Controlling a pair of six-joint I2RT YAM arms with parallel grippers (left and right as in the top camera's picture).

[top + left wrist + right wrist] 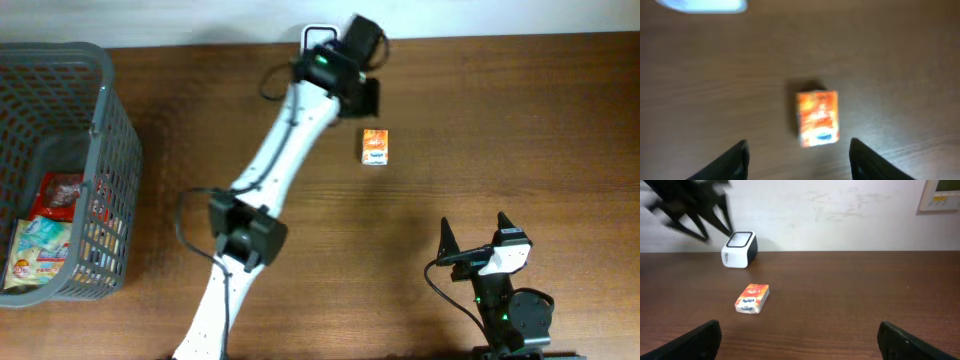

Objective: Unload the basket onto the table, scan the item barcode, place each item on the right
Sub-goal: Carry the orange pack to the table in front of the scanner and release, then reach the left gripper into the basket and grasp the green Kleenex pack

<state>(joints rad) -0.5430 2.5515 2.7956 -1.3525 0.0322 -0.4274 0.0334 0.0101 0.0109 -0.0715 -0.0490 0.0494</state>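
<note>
Box [375, 146] flat on table [520, 120], nothing touching it. Left gripper [799, 152] above, jaws parted, empty. Right gripper [800, 337] spread wide, empty, well apart from box.

One carton [375, 146], one scanner [739, 249], one basket [108, 190].

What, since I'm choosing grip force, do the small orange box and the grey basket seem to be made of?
Orange box: likely printed cardboard, perhaps slightly glossy; flat faces, crisp edges, printed graphics. Grey basket: probably moulded plastic, matte; uniform grey lattice walls with a thick rim.
</note>
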